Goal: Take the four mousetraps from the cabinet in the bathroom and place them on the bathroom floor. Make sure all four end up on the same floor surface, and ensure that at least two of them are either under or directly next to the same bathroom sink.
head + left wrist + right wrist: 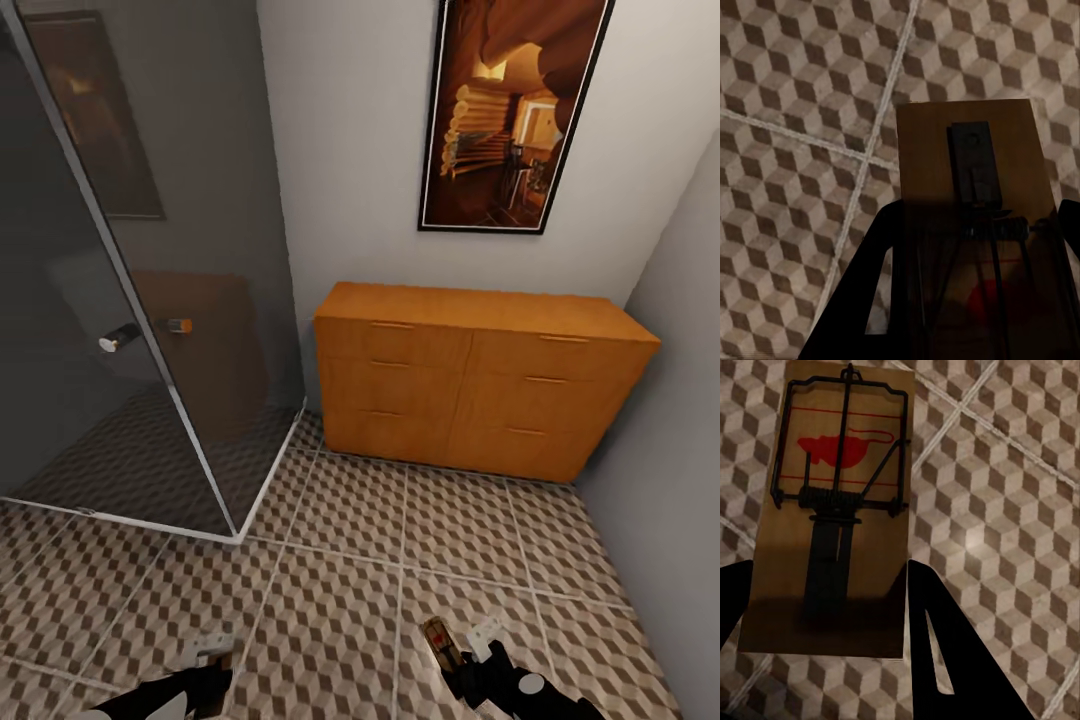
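Over open bathroom floor (400,560), both grippers holding mousetraps (832,510)

we face pale walls (350,150), a framed warm-toned picture (513,112), a smoked-glass shower enclosure (130,300) and cube-patterned tiles (330,600).

Matt orange-brown wood on the cabinet (480,375), glossy smoked glass on the shower screen (150,300), dark wire on the wooden mousetrap (836,510).
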{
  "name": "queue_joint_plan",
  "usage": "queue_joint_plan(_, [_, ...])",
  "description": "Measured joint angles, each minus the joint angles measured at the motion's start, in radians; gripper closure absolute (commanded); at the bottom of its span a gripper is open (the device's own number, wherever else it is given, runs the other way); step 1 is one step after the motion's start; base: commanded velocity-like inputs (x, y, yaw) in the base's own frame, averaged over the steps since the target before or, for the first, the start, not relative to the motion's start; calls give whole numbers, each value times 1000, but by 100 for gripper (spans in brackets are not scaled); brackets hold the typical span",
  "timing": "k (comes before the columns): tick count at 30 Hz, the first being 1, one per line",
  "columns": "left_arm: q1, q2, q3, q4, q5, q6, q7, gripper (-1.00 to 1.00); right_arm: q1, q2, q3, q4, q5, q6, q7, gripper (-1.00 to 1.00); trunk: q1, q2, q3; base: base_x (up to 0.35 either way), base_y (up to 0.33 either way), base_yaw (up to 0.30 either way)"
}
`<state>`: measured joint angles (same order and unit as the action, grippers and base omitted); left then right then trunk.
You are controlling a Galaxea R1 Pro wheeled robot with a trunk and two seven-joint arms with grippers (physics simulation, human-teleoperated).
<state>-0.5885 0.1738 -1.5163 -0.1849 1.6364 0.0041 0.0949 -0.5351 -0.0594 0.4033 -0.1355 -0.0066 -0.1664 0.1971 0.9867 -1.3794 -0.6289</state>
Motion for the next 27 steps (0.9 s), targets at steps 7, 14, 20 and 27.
queue_joint_plan(7, [3,0,0,2,1,0,0,100,0,0,0,0,0,0,0,100,0,0,8,0,0,233])
queue_joint_plan(14, [4,0,0,2,1,0,0,100,0,0,0,1,0,0,0,100,0,0,16,0,0,226])
queue_joint_plan(20, [6,0,0,2,1,0,0,100,8,0,0,1,0,0,0,100,0,0,23,0,0,223])
queue_joint_plan(27, [15,0,0,2,2,0,0,100,19,0,0,0,1,0,0,100,0,0,31,0,0,221])
